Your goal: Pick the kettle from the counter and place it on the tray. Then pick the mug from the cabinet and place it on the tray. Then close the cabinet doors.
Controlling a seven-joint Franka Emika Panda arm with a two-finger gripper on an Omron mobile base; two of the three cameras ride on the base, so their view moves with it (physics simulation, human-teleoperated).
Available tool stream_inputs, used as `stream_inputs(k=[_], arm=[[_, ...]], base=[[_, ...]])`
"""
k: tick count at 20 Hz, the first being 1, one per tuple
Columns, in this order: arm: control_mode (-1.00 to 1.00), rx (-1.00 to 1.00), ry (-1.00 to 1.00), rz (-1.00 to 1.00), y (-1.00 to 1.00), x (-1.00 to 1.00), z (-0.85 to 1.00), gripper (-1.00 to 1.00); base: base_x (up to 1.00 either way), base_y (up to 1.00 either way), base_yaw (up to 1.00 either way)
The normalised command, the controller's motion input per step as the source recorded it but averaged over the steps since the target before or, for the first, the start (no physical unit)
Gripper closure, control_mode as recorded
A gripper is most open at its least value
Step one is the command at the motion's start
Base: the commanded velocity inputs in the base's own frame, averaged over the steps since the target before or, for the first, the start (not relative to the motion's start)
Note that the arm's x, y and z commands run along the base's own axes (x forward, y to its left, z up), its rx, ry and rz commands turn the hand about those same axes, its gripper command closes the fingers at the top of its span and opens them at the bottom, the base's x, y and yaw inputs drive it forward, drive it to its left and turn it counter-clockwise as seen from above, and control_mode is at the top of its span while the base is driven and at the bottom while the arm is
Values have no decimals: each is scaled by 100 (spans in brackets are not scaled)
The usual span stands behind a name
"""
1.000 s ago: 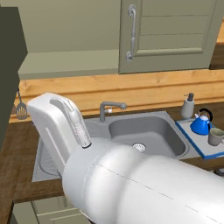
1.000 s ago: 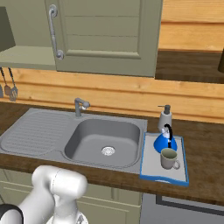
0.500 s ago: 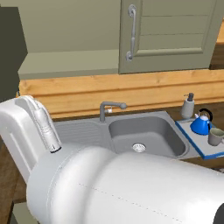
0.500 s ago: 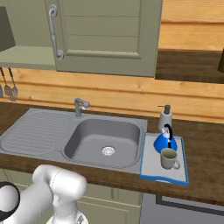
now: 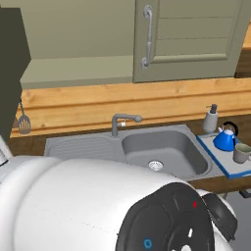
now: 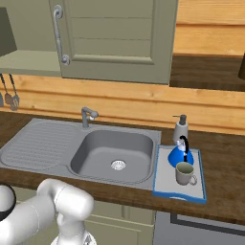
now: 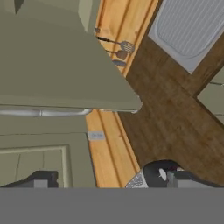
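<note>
You've got a bright-blue kettle (image 6: pixel 180 156) with a black handle and a plain grey mug (image 6: pixel 184 173) on the blue-rimmed, pale tray (image 6: pixel 165 184), a dark brown counter (image 6: pixel 224 167), and olive-green cabinet doors (image 6: pixel 115 38).

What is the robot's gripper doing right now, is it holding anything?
Gripper: open, holding nothing, up beside the open cabinet door.

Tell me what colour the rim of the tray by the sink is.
Blue: the tray rim shows best in the right base view.
</note>
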Motion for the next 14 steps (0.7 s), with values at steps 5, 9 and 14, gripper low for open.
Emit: stream_inputs(k=[5,9,14], arm=[[-100,5,0,0,47,23,-24,-100],[-100,13,0,0,41,9,-14,-100],[-100,14,0,0,37,16,-13,-100]], base=[[0,0,0],[0,0,0],[0,0,0]])
